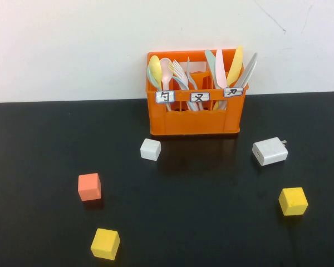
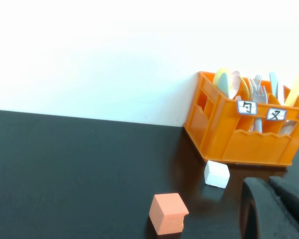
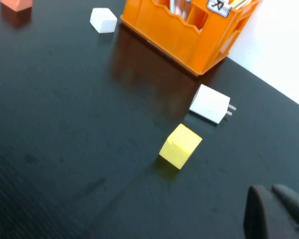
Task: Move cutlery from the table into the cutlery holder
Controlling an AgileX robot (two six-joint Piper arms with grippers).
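**High view: cutlery all stowed, nothing loose on the bench**

High view shows the glossy black bench (image 1: 44,139) carrying only blocks and a charger — no knife or spoon lies on it, so the job looks finished.

Going left to right: a matte orange cube (image 1: 89,186), a yellow cube (image 1: 105,243) nearer the robot, and a small white cube (image 1: 150,149) just in front of the cutlery holder (image 1: 195,119). That holder is a ribbed orange plastic crate with three labelled compartments. The mint-green spoon (image 1: 152,75) stands in the left one among the spoons, forks fill the middle, and the pale grey knife (image 1: 248,71) leans in the right one.

Further right sit a smooth white charger (image 1: 269,151) and another yellow cube (image 1: 293,201).

The left tool (image 2: 275,209) and the right tool (image 3: 275,214) both hang well above the bench — fingers together, holding nothing.
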